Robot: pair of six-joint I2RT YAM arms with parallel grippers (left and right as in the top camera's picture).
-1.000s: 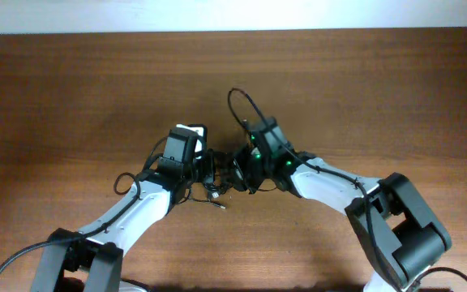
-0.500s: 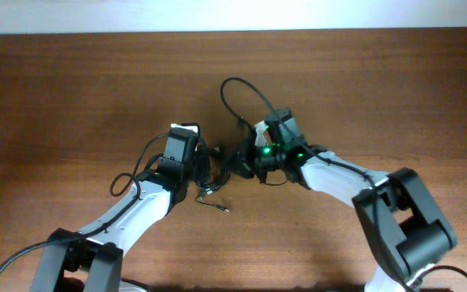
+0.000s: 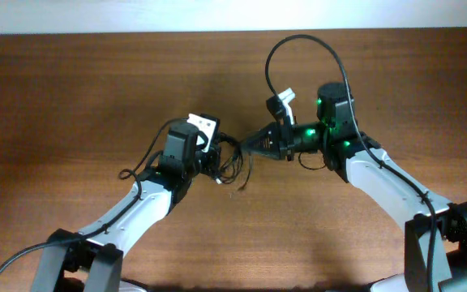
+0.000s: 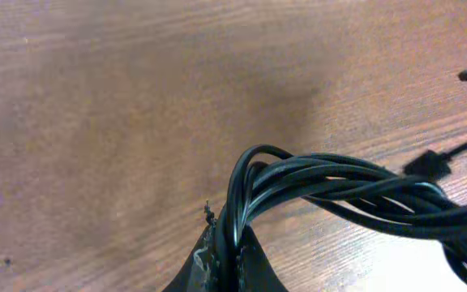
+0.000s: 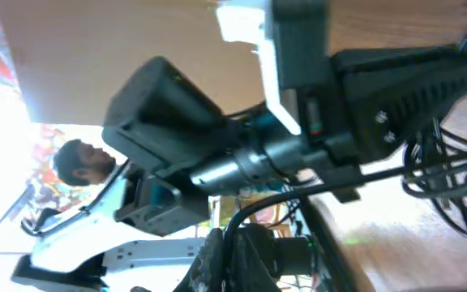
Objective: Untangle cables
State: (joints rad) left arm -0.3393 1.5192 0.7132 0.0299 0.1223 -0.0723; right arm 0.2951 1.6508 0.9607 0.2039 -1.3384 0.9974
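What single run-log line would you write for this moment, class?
left end effector: shut on cables | right end effector: shut on cables | cables: bunched between both

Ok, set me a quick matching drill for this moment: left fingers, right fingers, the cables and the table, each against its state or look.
Things:
1. left fingers
2. right fingers
3. cables
4. table

States:
A. brown wood grain
B. shut on a single thin strand
C. black, twisted together in a bunch
D. shut on the looped bunch

Pairs: 1-D, 2-B, 3-C, 4-A
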